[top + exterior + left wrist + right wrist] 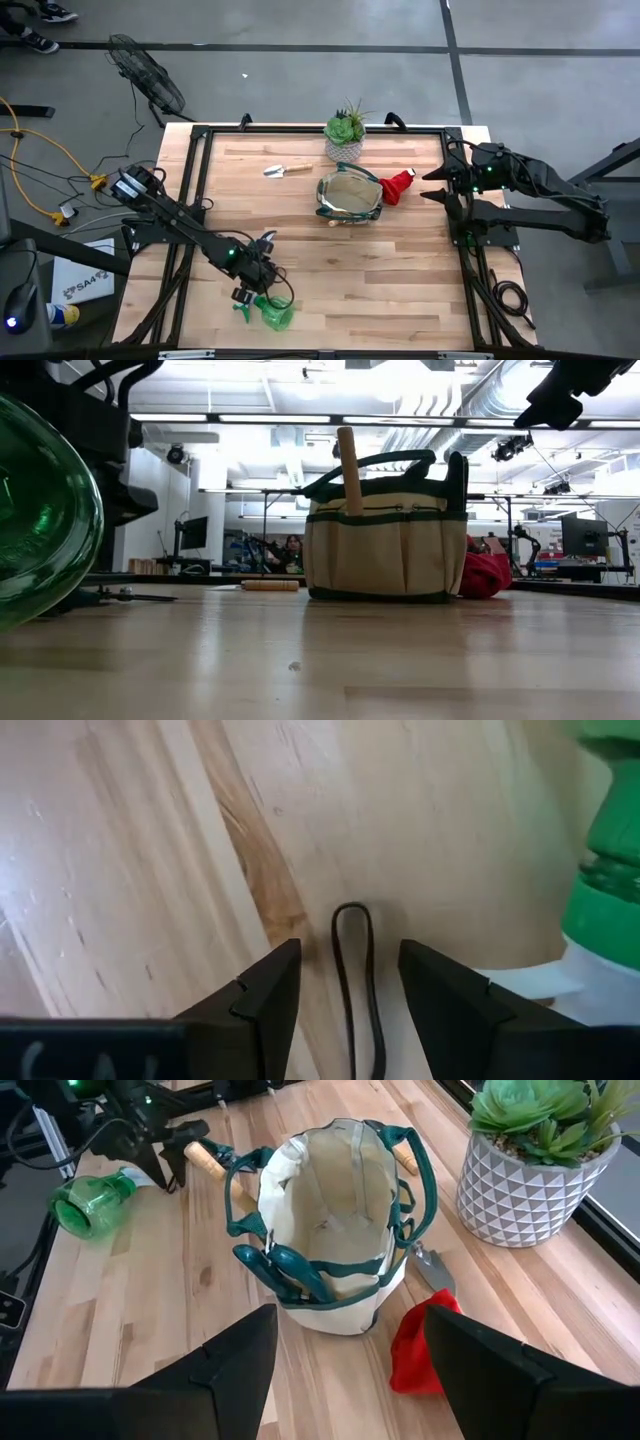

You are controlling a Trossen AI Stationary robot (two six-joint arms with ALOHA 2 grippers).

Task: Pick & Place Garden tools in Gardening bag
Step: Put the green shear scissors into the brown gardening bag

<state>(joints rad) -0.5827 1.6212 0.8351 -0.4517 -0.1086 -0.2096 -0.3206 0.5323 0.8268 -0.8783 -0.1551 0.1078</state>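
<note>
The khaki gardening bag (350,196) stands on its base mid-table, with a wooden handle (348,460) sticking up out of it. A green spray bottle (272,312) lies on its side near the table's front edge. My left gripper (262,285) hovers just beside it, pointing down and open. A thin black cord loop (352,950) lies on the wood between its fingers, apart from both. A wooden-handled trowel (288,169) lies far left of the bag, and a red cone-shaped piece (398,186) lies against the bag's right side. My right gripper (432,185) waits open, raised at the right edge.
A green succulent in a white patterned pot (345,130) stands at the far edge behind the bag. A black frame (200,160) borders the table. Bare wood lies between the bag and the bottle (95,1200).
</note>
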